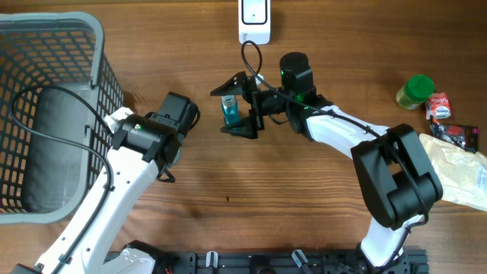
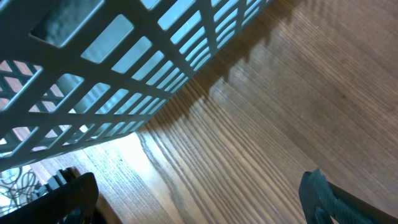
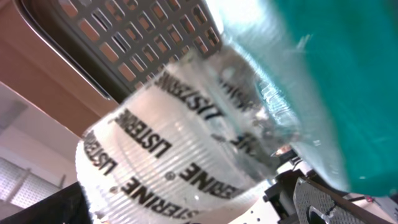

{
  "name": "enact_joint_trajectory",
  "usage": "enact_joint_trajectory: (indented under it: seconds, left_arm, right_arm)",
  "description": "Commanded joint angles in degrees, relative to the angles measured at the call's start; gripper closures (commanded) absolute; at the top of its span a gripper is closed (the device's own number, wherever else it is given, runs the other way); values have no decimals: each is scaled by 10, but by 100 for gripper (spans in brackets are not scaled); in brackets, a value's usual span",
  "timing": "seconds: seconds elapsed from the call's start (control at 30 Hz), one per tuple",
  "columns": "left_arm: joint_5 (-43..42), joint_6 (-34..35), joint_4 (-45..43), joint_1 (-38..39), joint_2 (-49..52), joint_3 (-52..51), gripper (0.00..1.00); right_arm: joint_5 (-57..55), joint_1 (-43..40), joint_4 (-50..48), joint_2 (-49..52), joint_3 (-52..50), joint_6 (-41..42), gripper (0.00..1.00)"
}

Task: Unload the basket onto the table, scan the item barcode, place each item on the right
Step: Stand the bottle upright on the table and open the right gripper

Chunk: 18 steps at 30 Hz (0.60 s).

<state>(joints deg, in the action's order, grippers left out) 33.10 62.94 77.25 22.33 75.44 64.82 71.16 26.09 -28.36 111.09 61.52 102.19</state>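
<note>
The item is a small teal Listerine bottle [image 1: 228, 109] with a clear printed wrap over its cap [image 3: 180, 162]. It stands on the table just below the white barcode scanner [image 1: 255, 21]. My right gripper [image 1: 237, 107] is open, one finger on each side of the bottle, and neither finger visibly presses it. The right wrist view is filled by the bottle, with the right gripper [image 3: 186, 211] spread wide round it. My left gripper [image 1: 186, 114] hovers left of the bottle, near the basket. Seen from the left wrist, the left gripper [image 2: 199, 205] is open over bare wood with nothing in it.
A grey slatted basket [image 1: 53, 38] fills the far left, and its wall [image 2: 124, 74] is close to the left gripper. A green-lidded jar [image 1: 415, 90], a red packet [image 1: 439, 104], a dark packet [image 1: 456, 135] and a beige bag [image 1: 464, 175] lie at the right edge.
</note>
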Motion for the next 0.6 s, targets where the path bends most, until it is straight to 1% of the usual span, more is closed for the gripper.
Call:
enact_joint_trajectory:
  seconds: [0.0, 0.1, 0.2, 0.27, 0.37, 0.43, 0.5, 0.57]
  left_arm:
    - [10, 12, -5, -5, 3, -3, 0]
    - [10, 21, -6, -5, 3, -3, 0]
    - [10, 21, -10, -5, 3, -3, 0]
    - [9, 21, -10, -5, 3, -3, 0]
    - [8, 20, -12, -3, 1, -3, 0]
    - [8, 20, -16, -2, -1, -3, 0]
    - [8, 20, -20, 2, -5, -3, 0]
    - [8, 20, -22, 8, -10, -3, 0]
  right_arm:
    - [-2, 7, 19, -53, 10, -46, 0]
    - [-30, 7, 85, -95, 10, -88, 0]
    - [-90, 1, 221, -148, 10, -153, 0]
    - [-121, -4, 294, -178, 10, -184, 0]
    - [-136, -9, 354, -217, 10, -225, 0]
    - [-159, -9, 371, -243, 10, -277, 0]
    - [-224, -9, 431, -272, 11, -353, 0]
    - [-355, -9, 523, -303, 13, -437, 0]
